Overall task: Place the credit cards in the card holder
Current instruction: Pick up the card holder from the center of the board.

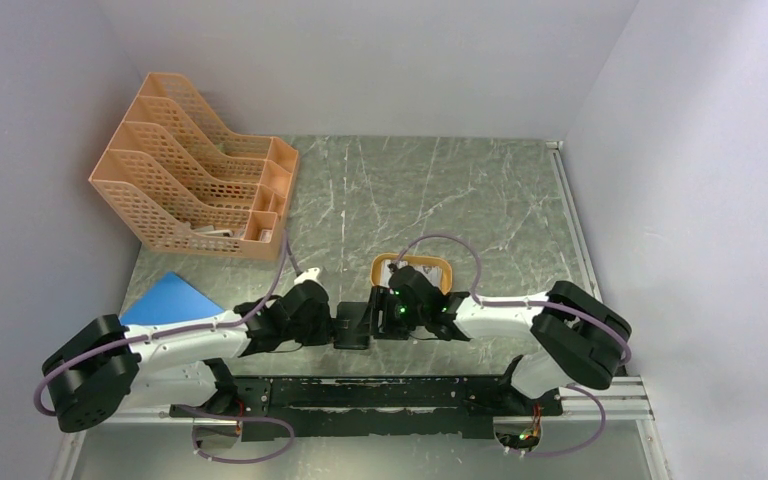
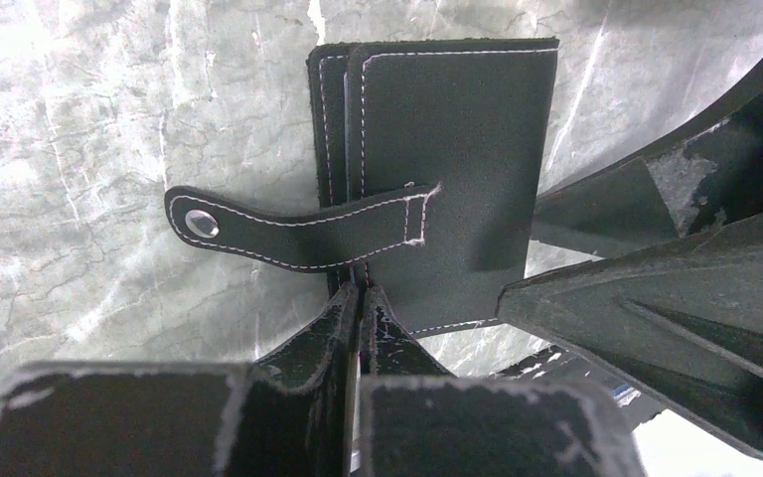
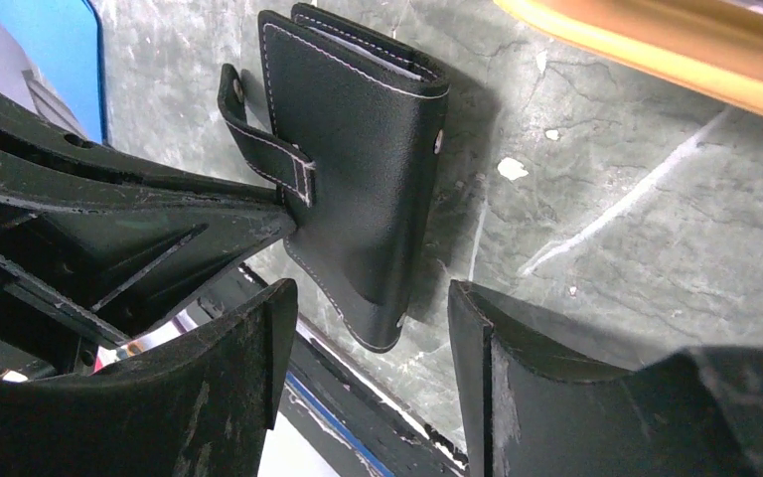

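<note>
The black card holder [image 2: 447, 149] is folded closed, its snap tab [image 2: 288, 224] hanging loose and unfastened. My left gripper [image 2: 361, 298] is shut on the holder's near edge, just under the tab. My right gripper [image 3: 368, 328] is open, its fingers on either side of the holder's [image 3: 368, 169] lower end, not touching it. In the top view both grippers meet at the table's near middle, left [image 1: 338, 325] and right [image 1: 368, 322], with the holder [image 1: 352, 338] between them. Loose credit cards are in view in the orange tray. A thin pale edge shows between the holder's leaves in the right wrist view.
An orange oval tray [image 1: 412, 266] lies just behind the right gripper, partly hidden by the arm; its rim shows in the right wrist view [image 3: 676, 45]. A flat blue sheet [image 1: 170, 298] lies at the left. An orange file rack [image 1: 195, 170] stands at the back left.
</note>
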